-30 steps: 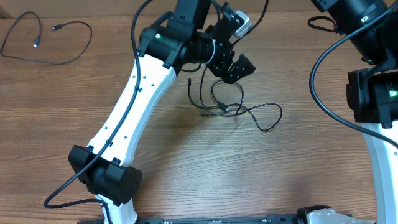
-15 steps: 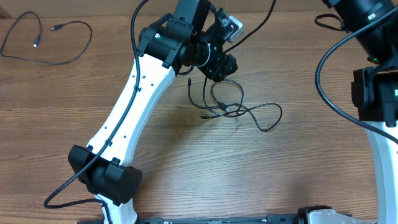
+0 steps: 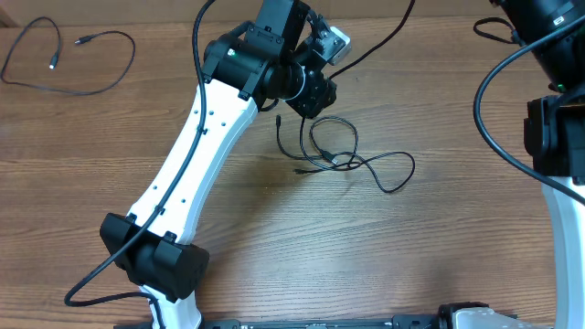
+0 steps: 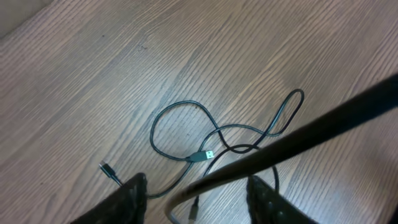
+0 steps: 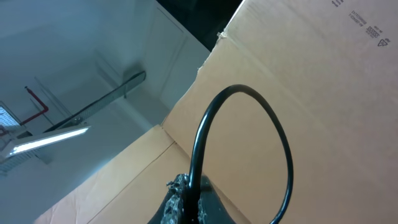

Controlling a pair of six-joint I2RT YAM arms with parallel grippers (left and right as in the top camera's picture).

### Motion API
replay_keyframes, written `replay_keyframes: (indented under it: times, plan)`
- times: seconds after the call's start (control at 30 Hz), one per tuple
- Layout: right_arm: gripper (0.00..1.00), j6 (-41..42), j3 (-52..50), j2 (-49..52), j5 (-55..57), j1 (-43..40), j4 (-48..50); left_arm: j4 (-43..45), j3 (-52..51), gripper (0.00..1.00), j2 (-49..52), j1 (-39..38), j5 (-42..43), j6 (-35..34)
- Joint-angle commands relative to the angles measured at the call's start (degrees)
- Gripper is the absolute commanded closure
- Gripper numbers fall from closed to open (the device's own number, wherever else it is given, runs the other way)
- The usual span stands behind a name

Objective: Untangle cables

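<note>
My left end effector [image 4: 198,196] hovers, fingers apart, above the tangled cables [image 3: 340,155] in the middle of the table [image 3: 274,247]; one loose cable [image 3: 69,59] lies apart at the far left. My right end effector, unseen at the right, is closed. The cords look thin, light and limp, likely slippery; I judge a free end near the plug [image 4: 202,154] the best hold

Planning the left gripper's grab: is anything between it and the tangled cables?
Nothing on the table is. A thick, blurred black cord crosses the left wrist view by the left gripper, over the cables; whether it truly blocks them is unclear.
</note>
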Motion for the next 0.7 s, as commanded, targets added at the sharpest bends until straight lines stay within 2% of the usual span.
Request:
replay_keyframes:
  times: [0.0,0.27,0.37,0.43,0.6,0.67]
  plan:
    - [0.96,0.61,1.05,-0.26,-0.98,-0.33,0.31,0.87,0.52,0.37,-0.11,0.31,-0.72,1.07]
    - [0.96,1.01,1.05,-0.26,-1.40,-0.33,0.24,1.77,0.52,0.49,1.73,0.31,-0.50,2.54]
    - [0.96,1.68,1.05,-0.26,-1.51,-0.33,0.20,1.44,0.52,0.69,3.72,0.31,-0.50,2.49]
    - [0.96,1.64,1.05,-0.26,-1.51,-0.33,0.13,1.11,0.52,0.77,4.33,0.31,-0.46,2.47]
    - [0.96,1.62,1.03,-0.13,-1.38,-1.01,-0.11,1.09,0.52,0.80,4.13,0.31,-0.50,2.27]
    - [0.96,1.64,1.03,0.00,-1.33,-1.64,-0.52,1.05,0.52,0.91,4.07,0.33,-0.55,2.27]
